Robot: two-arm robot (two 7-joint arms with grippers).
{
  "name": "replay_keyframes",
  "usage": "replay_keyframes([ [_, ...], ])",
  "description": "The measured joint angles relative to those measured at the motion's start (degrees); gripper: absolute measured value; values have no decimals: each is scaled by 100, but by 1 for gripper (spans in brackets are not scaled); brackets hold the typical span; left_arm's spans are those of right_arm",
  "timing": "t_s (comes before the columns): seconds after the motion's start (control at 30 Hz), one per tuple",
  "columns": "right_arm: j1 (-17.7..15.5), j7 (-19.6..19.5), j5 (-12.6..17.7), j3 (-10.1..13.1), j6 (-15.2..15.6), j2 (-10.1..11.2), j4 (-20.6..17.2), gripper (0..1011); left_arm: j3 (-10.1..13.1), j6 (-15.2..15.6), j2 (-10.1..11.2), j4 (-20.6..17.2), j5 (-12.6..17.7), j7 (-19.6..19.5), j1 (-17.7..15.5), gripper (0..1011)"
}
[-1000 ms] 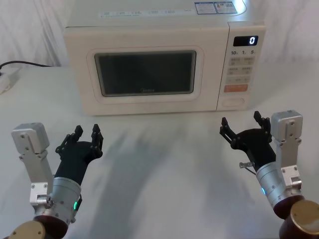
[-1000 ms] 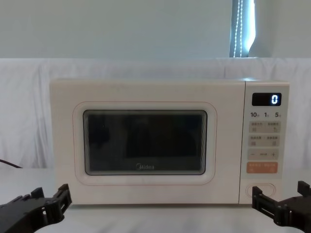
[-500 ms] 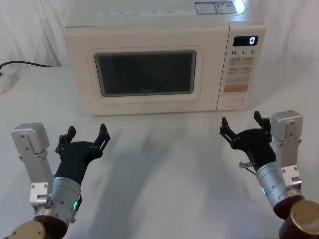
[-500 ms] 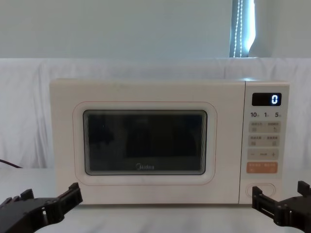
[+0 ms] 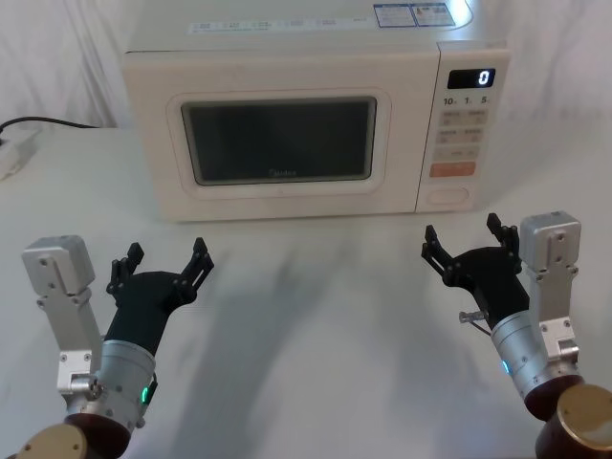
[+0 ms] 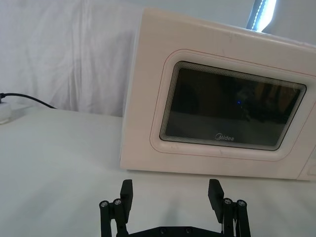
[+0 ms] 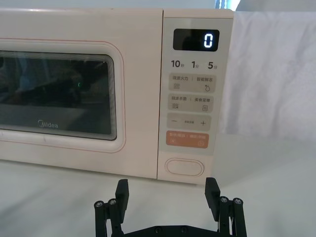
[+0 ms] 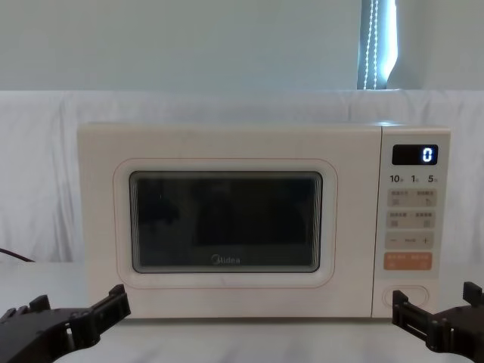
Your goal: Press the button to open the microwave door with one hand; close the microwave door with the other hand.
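Observation:
The cream microwave stands at the back of the white table, its display showing "0". Its microwave door with the dark window is closed flush. The plain cream button sits at the bottom of the control panel, below the orange key. My left gripper hovers open over the table in front of the door's left part, holding nothing. My right gripper is open and empty, in front of and short of the button.
A black cable runs along the table at the far left toward a white plug block. White cloth hangs behind the microwave. Bare tabletop lies between my two arms.
My left gripper's fingers have spread from partly closed to wide open. The right arm and the microwave have not moved.

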Motion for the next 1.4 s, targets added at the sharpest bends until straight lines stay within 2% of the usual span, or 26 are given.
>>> replay_keyframes([
  [1.4, 0, 0, 0, 0, 0, 0, 0, 1002, 0, 0, 0, 0, 0, 0, 0, 1001],
])
